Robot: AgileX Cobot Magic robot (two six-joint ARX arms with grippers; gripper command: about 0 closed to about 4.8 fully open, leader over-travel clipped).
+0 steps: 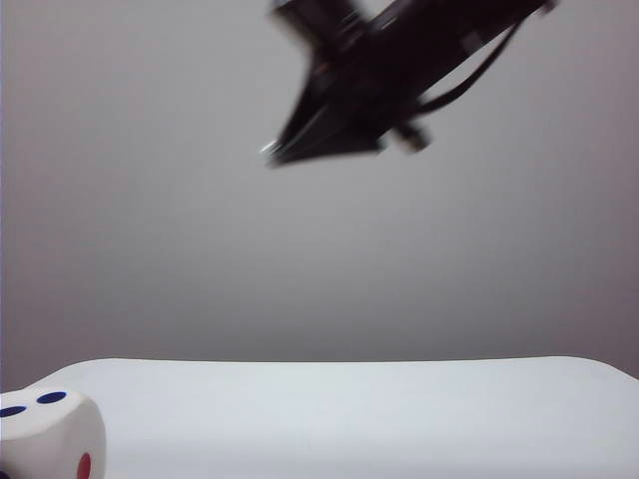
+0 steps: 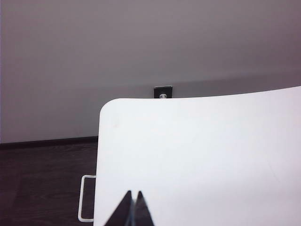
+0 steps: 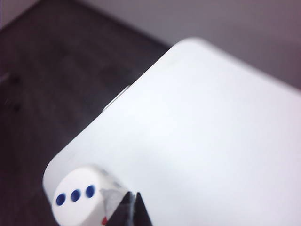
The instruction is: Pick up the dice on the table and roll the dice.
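dice [image 1: 45, 436] on table [image 1: 349, 419], left corner

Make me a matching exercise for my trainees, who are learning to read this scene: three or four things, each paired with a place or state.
Things:
1. die
2. left gripper
3. right gripper
4. table

Places or states:
A. shut, over bare tabletop, no die near it
B. plain white, with rounded corners
C. shut, in the air, with the die in its camera view
D. resting near a table corner, three blue pips on one face

Pairs: 1-D, 2-A, 3-C, 4-B
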